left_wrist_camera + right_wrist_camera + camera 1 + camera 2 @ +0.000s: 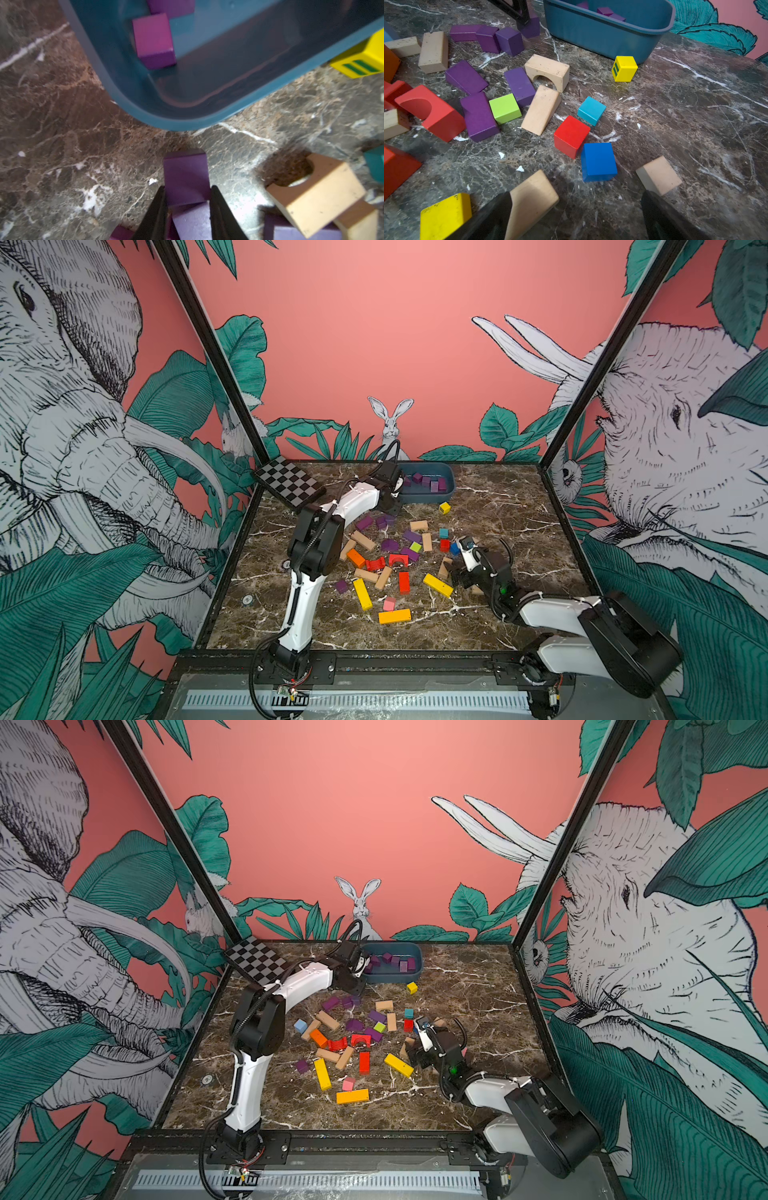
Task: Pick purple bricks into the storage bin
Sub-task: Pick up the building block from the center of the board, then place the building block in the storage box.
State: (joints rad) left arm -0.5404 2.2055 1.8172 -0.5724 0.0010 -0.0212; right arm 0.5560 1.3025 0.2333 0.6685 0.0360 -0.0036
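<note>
The storage bin [428, 498] [395, 978] is a dark blue tub at the far middle of the marble table, with several purple bricks [417, 477] [153, 39] inside. My left gripper [392, 511] [188, 197] is just in front of the bin's near left corner [145, 116]. It is shut on a purple brick [186, 178] [530, 27], with both fingers [158, 212] against its sides. More purple bricks [364, 523] [412, 536] [478, 116] lie among the loose blocks. My right gripper [460, 572] [577, 218] hangs open low over the table's right part, holding nothing.
A checkerboard slab [289, 485] leans at the far left. A yellow cube [444, 507] [624, 68] sits by the bin's front. Tan, red, yellow, orange and blue blocks crowd the middle [399, 572]. A tan wedge [531, 199] lies against one right finger and a blue cube [598, 162] just ahead.
</note>
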